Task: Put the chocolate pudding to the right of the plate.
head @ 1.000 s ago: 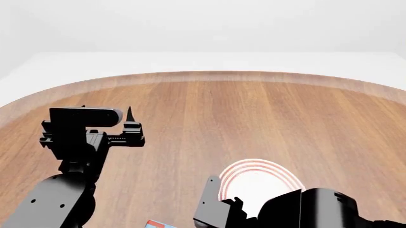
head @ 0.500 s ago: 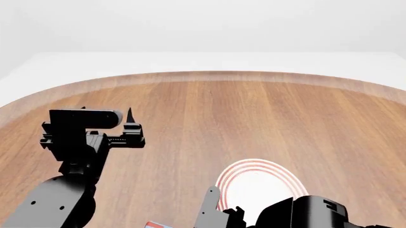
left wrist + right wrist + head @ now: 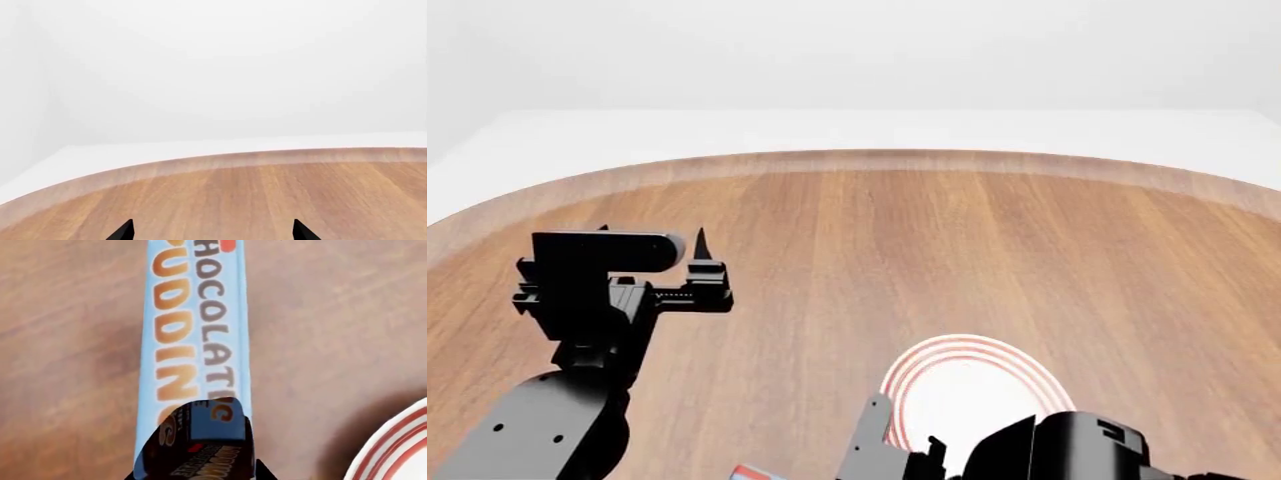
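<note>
Right wrist view: chocolate pudding (image 3: 193,340) lengthwise beside plate (image 3: 393,450).

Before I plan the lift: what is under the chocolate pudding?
The chocolate pudding has bare wooden table around it, with the plate apart to one side. The surface directly beneath the carton is the bare tabletop.

Pudding (image 3: 745,473) cut by head view's bottom edge, only a sliver showing. Plate (image 3: 968,385) partly hidden behind right arm (image 3: 1068,450). Right gripper's fingertips out of head view. Left fingertips (image 3: 124,231) barely entering wrist view's bottom edge.
</note>
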